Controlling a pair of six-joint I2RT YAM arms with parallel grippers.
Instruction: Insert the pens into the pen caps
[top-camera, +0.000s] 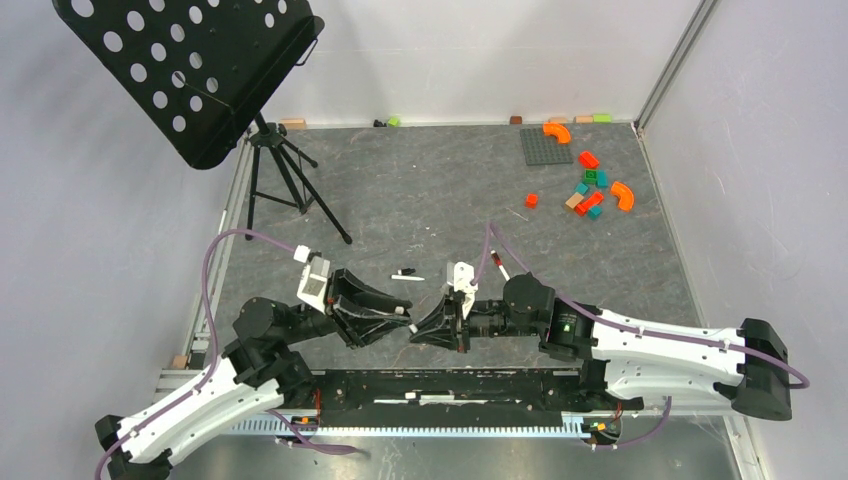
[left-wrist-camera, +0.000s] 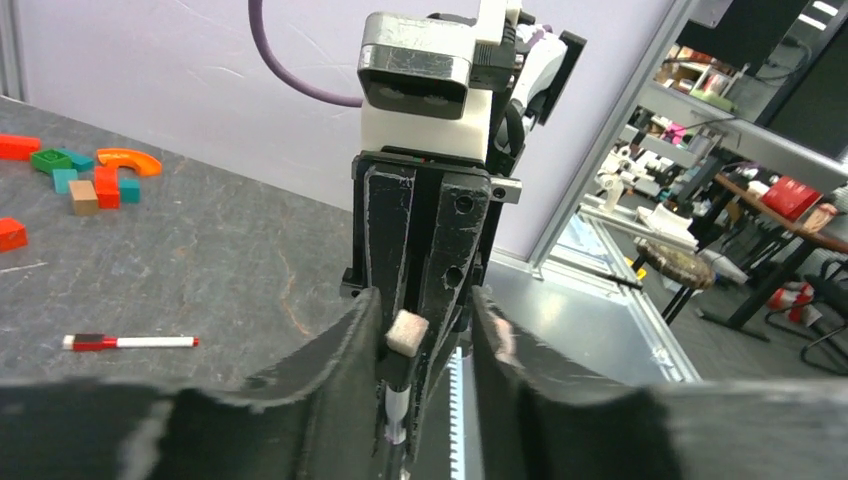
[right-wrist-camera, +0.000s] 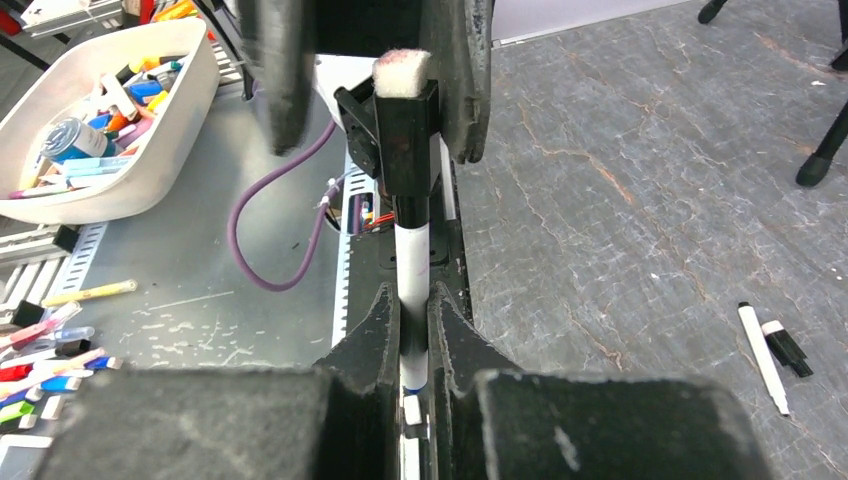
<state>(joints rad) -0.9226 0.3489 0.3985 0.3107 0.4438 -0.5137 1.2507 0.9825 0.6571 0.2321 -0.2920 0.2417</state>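
Right gripper (right-wrist-camera: 413, 312) pinches the white pen (right-wrist-camera: 412, 258) by its barrel, above the table (top-camera: 420, 200). Black cap (right-wrist-camera: 405, 135) on its far end sits between the left gripper (left-wrist-camera: 425, 320), fingers spread. Red-ended pen (left-wrist-camera: 130, 342) lies on the table.

**Where each thing lies on the table**

Seen from above, twelve o'clock is the far wall. The left gripper (left-wrist-camera: 425, 308) and the right gripper (right-wrist-camera: 412, 300) meet tip to tip near the six o'clock edge of the grey stone-patterned table (top-camera: 420, 190). A thin white-barrelled pen (right-wrist-camera: 412, 265) sits between the right gripper's fingers. The black plastic cap with a felt pad (right-wrist-camera: 405, 125) at its end is between the left gripper's fingers, touching one and apart from the other.

At twelve o'clock from them, a second white pen (right-wrist-camera: 763, 358) and a short loose black cap (right-wrist-camera: 787, 348) lie side by side. A red-ended white pen (left-wrist-camera: 140, 342) lies at two o'clock. The coloured toy blocks (top-camera: 590, 190) are at one o'clock on the table. The black perforated metal music stand (top-camera: 190, 70) is at ten.
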